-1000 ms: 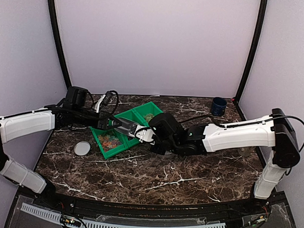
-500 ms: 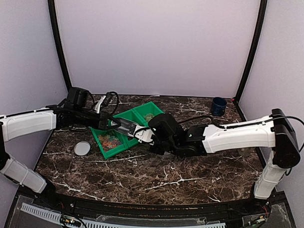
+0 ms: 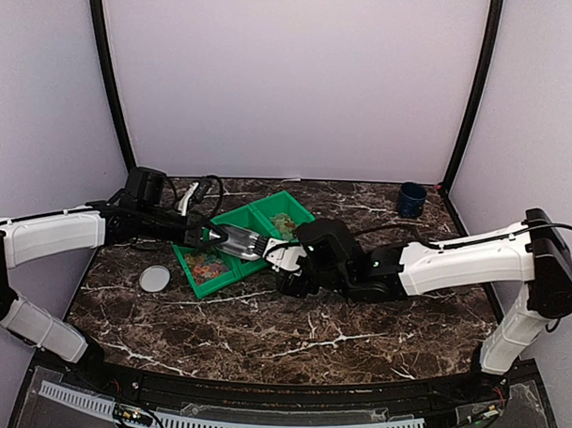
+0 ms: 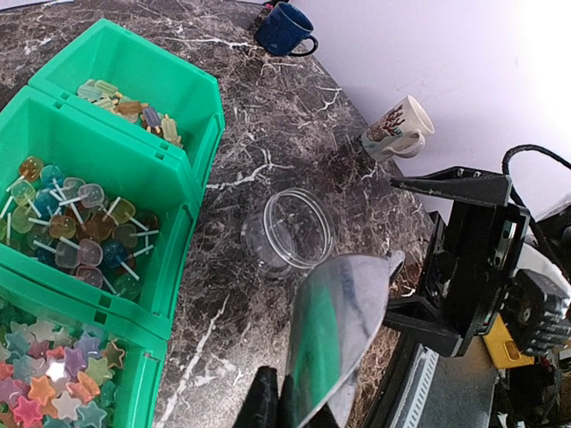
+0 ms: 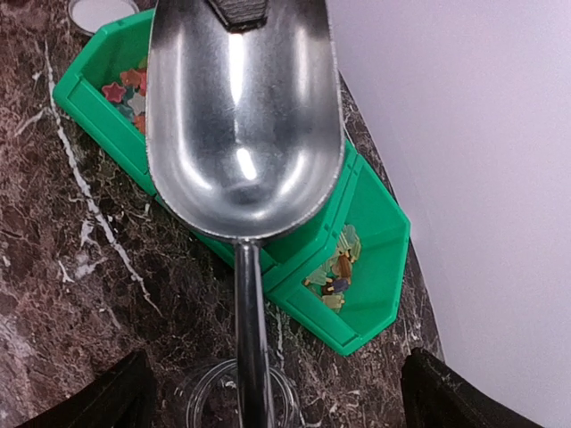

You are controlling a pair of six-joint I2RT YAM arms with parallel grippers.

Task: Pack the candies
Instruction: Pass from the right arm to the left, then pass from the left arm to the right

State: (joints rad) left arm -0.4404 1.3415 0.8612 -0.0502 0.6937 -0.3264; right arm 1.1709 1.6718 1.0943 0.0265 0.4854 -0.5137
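A metal scoop [image 3: 236, 240] over the green bin [image 3: 256, 214] of candies [image 3: 206, 265], whitish lid [image 3: 155, 279] beside it, blue mug [image 3: 411, 199] back right

The left arm [image 3: 50, 236] and right arm [image 3: 463, 262] had smooth white shells between black joints, trailing thin black cables [image 3: 553, 226]. The left claw [image 3: 202, 235] and right claw [image 4: 393, 248] were black; a yellow block [image 4: 501, 343] sat behind the right claw.
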